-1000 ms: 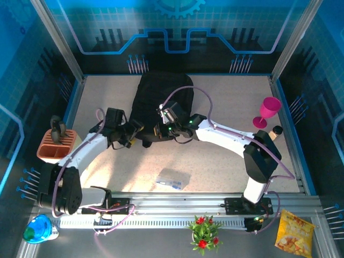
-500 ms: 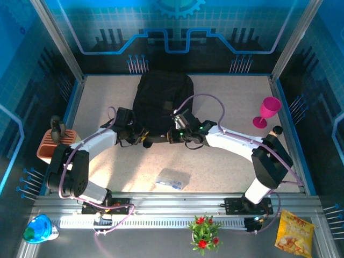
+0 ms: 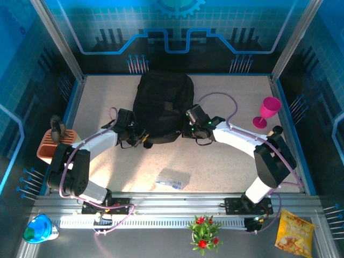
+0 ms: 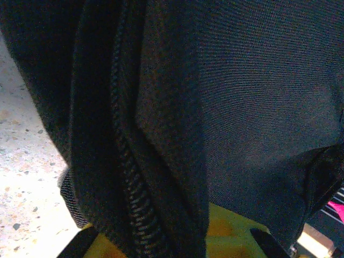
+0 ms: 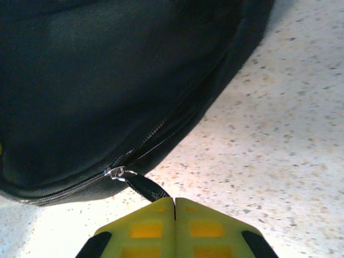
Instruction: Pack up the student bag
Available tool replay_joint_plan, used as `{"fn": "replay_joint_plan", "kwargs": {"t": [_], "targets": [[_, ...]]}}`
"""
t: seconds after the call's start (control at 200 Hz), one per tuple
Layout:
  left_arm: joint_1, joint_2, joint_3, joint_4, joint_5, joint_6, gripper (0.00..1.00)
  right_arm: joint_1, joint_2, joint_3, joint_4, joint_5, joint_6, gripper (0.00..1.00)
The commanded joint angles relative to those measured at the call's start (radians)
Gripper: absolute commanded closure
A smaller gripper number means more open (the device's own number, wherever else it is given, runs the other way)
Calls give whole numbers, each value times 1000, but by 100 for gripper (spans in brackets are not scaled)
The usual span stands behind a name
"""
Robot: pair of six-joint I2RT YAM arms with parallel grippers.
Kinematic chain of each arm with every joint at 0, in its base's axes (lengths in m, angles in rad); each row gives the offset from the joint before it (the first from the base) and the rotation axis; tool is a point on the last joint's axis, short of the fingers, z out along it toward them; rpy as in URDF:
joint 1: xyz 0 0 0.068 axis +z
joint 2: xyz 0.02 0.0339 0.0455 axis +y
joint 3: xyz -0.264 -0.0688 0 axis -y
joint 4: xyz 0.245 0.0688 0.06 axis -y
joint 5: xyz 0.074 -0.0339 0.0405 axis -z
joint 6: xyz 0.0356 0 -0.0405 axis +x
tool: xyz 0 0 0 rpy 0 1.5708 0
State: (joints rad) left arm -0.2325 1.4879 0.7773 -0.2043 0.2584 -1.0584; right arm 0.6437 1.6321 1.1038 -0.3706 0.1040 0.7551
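Opening step: the bag (image 3: 161, 105) lies mid-desk (image 3: 226, 166), towards the back. The right hand (image 5: 174, 201) is clamped on the zip pull (image 5: 145, 187). The left hand (image 3: 138, 138) pinches the bag's near edge. Next, draw the zip along against that brace.

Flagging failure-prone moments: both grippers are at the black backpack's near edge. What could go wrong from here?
The right gripper is shut on just the thin black zip pull strap; a pull off the zip's line may slip it free.
The left gripper seems to pinch a loose fold of the large soft black fabric backpack, so the bag may slide or bunch instead of holding firm.
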Motion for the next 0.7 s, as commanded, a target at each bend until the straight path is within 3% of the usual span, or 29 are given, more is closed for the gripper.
{"fn": "replay_joint_plan", "kwargs": {"t": [0.0, 0.365, 0.695], "targets": [[-11, 6, -32, -81, 19, 63, 90, -40, 38, 66, -89, 91, -39, 100], [-34, 6, -59, -154, 38, 156, 91, -94, 192, 275, -183, 181, -166, 100], [-48, -8, -58, -216, 31, 209, 92, -121, 289, 434, -229, 278, -168, 100]]}}
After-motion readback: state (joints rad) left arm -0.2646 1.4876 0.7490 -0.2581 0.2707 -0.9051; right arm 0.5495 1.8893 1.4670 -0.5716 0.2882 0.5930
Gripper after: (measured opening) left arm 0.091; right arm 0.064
